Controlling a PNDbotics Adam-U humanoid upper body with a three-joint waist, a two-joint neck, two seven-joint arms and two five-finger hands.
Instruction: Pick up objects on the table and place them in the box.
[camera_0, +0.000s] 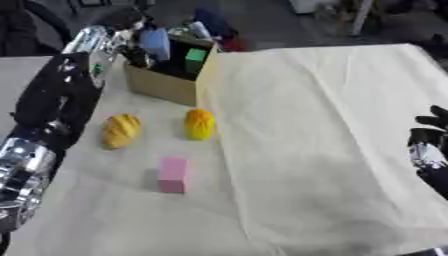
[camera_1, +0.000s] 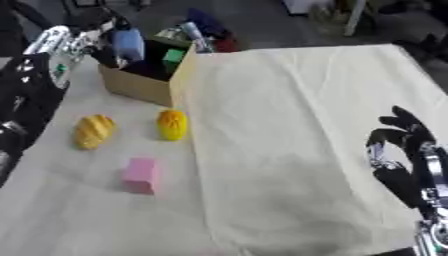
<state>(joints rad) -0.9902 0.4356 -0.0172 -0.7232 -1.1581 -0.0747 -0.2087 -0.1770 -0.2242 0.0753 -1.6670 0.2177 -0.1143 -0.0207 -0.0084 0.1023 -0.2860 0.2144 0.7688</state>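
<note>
A cardboard box (camera_0: 164, 86) stands at the table's far left, with a green block (camera_0: 195, 59) inside it. My left arm reaches up along the left side, and my left hand (camera_0: 134, 54) is at the box's left rim, fingers curled on a light blue object (camera_0: 156, 43) held over the box. In front of the box two yellow ridged objects lie on the cloth, one to the left (camera_0: 121, 130) and one to the right (camera_0: 199, 123). A pink block (camera_0: 172, 174) lies nearer to me. My right hand (camera_1: 404, 141) hovers open at the right edge, fingers up, holding nothing.
A cream cloth (camera_0: 315, 130) covers the table, with a fold running down from the box's right corner. Beyond the box lie dark blue and red things (camera_0: 219, 30). The floor and furniture legs show past the far edge.
</note>
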